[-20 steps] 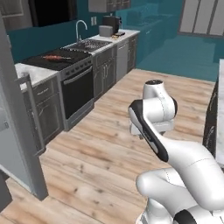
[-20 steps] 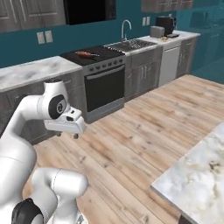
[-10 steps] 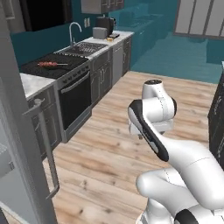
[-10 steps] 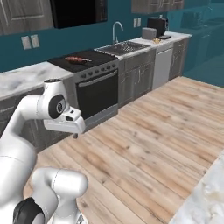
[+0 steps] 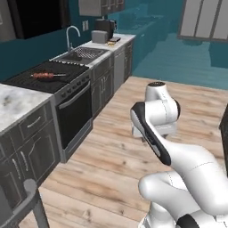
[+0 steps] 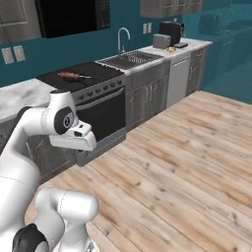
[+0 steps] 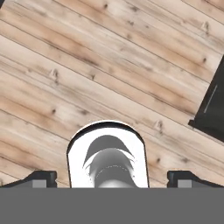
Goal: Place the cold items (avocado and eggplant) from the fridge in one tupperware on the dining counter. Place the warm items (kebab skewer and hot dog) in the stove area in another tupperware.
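Observation:
A kebab skewer (image 5: 46,75) with reddish-brown meat lies on the black stove top (image 5: 26,80); the right base view has the skewer (image 6: 73,75) on the stove top (image 6: 93,73) too. My gripper (image 7: 113,179) is open, its two dark fingertips (image 7: 41,178) far apart with nothing between them. It hangs folded close to the arm over bare wooden floor (image 7: 109,65), well short of the stove. The hot dog lies small on the far counter by the toaster; the avocado, eggplant, fridge interior and tupperware are out of view.
Below the stove top is a black oven door (image 6: 106,120). A sink with a tap (image 5: 82,54), a toaster (image 5: 99,36) and a dark coffee machine (image 5: 107,27) stand further along the counter. A marble counter (image 5: 13,104) lies left of the stove. A grey handle (image 5: 29,196) rises at the lower left.
The whole picture has shifted: the base has driven, bringing the stove and cabinets nearer. The grey door has slid off to the left and the marble counter has left the right base view. The arm's pose is unchanged.

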